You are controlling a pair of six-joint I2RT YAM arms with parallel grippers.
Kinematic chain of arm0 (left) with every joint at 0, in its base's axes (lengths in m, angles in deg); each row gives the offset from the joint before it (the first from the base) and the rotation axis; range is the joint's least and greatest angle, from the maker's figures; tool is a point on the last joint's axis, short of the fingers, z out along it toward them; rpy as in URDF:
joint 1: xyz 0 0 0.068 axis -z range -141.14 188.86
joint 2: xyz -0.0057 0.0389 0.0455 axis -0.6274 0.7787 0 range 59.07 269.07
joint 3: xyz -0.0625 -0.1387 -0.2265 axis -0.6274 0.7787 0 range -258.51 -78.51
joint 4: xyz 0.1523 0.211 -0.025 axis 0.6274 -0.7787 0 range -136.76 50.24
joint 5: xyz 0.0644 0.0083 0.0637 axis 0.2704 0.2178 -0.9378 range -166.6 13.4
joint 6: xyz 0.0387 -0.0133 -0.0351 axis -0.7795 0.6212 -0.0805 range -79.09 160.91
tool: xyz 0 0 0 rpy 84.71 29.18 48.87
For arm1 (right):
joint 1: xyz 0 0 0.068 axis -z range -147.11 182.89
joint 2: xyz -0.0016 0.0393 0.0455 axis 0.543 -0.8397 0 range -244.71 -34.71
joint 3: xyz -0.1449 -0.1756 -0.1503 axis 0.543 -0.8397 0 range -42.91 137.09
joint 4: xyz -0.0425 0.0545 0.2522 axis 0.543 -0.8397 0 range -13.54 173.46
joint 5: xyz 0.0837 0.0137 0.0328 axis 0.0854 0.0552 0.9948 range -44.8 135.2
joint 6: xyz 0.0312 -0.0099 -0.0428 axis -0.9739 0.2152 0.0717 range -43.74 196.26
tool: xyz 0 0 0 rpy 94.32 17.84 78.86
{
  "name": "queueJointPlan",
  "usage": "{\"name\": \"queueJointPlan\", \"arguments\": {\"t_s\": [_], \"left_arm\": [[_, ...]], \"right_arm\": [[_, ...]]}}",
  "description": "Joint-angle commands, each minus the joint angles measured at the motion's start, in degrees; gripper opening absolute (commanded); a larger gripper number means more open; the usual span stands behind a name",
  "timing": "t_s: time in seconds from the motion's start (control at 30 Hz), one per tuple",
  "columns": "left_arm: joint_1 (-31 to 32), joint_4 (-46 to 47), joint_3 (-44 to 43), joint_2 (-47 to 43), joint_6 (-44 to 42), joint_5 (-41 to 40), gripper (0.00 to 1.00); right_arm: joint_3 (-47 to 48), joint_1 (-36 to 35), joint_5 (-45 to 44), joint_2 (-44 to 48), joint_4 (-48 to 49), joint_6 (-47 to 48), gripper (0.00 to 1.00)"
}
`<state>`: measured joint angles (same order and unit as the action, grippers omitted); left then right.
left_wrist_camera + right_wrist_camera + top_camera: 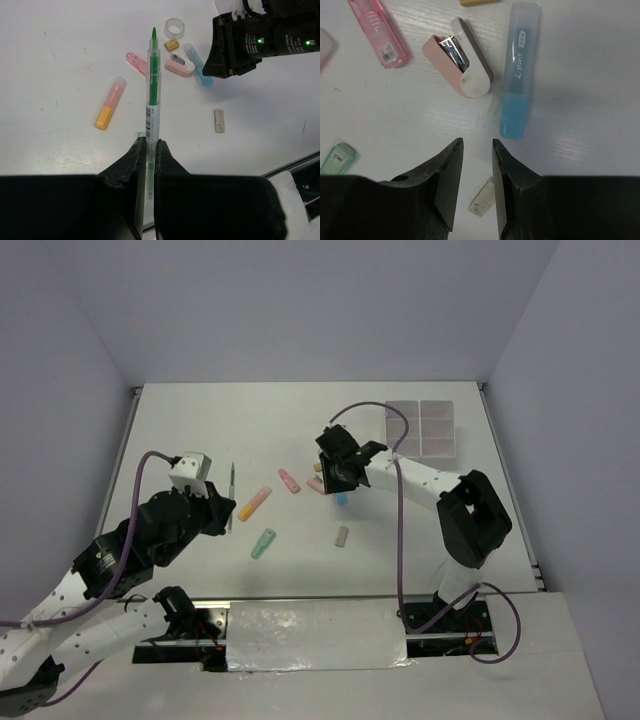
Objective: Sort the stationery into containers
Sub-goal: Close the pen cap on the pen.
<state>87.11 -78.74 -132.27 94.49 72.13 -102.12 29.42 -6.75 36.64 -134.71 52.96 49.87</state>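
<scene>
My left gripper (151, 142) is shut on a thin green pen (152, 95), which points forward above the table; the pen also shows in the top view (231, 495). My right gripper (476, 142) is open and empty, hovering over a blue stick (519, 75) and a pink stapler-like piece (465, 65). A tan block (482, 196) lies beneath its jaws. An orange stick (255, 503), a green stick (263, 543) and a pink stick (289, 481) lie mid-table. A white tape ring (175, 27) lies beyond them. The compartment box (421, 428) stands at the far right.
A small yellow piece (172, 45) lies by the tape ring. The right arm's black body (250, 40) hangs over the cluster of items. A taped strip (315, 632) runs along the near edge between the arm bases.
</scene>
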Motion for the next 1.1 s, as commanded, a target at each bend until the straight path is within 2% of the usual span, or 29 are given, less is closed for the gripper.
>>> {"name": "queueJointPlan", "arguments": {"t_s": [0.0, 0.27, 0.47, 1.07], "left_arm": [[-0.2, 1.9, -0.6, 0.8, -2.0, 1.7, 0.0], [-0.1, 2.2, -0.1, -1.1, -2.0, 1.4, 0.0], [-0.1, 1.8, -0.4, 1.0, -2.3, 1.5, 0.0], [-0.2, 2.1, -0.3, 1.1, -2.7, 2.0, 0.0]], "right_arm": [[1.6, -0.3, -2.3, -2.2, -1.6, -1.2, 0.37], [3.0, 0.3, -0.9, -7.2, 0.2, -0.2, 0.36], [3.3, 0.9, 1.3, -7.6, 2.1, -0.1, 0.36], [6.2, 2.8, -2.6, -12.2, -1.0, 1.8, 0.35]]}}
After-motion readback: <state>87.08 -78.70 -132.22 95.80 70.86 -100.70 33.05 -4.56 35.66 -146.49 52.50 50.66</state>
